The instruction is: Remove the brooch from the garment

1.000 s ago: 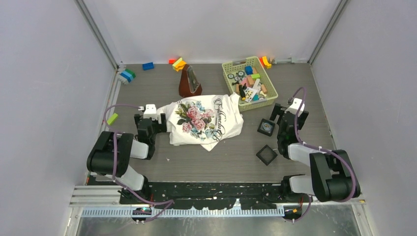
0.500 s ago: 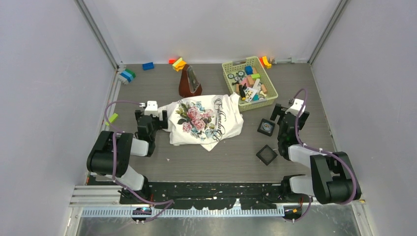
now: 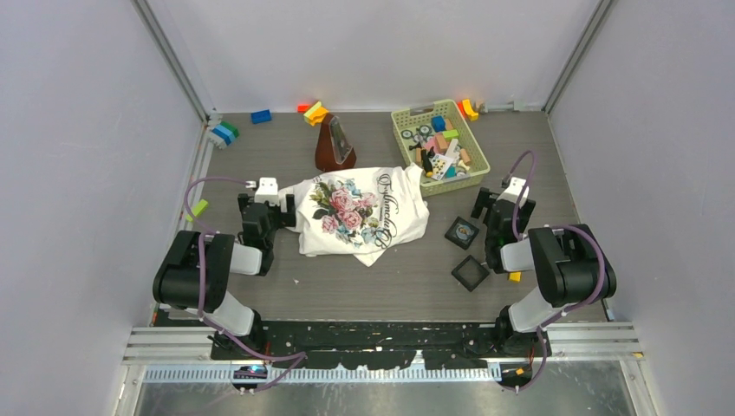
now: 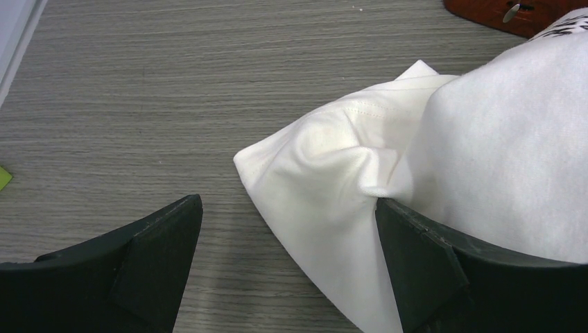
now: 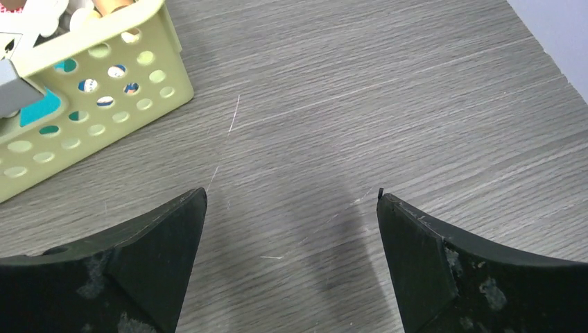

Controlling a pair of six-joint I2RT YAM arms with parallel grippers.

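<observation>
The garment [image 3: 360,212], a white T-shirt with pink roses and black script, lies in the middle of the table. My left gripper [image 3: 269,202] is open at its left sleeve. In the left wrist view the sleeve corner [image 4: 326,173] lies between the jaws of the gripper [image 4: 286,205], and the right finger [image 4: 423,257] touches the cloth. A tiny pale grey roundish thing, the brooch [image 3: 466,230], lies in a black square tray [image 3: 454,230] right of the shirt. My right gripper [image 3: 500,201] is open and empty over bare table [image 5: 291,198], just right of that tray.
A second black tray [image 3: 469,273] lies nearer the arms. A small yellow block [image 3: 514,276] lies by the right arm. A green basket [image 3: 399,115] of toys, also in the right wrist view [image 5: 83,90], and a brown metronome [image 3: 334,144] stand behind the shirt. Loose blocks line the back wall.
The right arm has come down a little. The tray with the brooch has shifted a little left and nearer and turned. The yellow block now shows. The left arm barely moved.
</observation>
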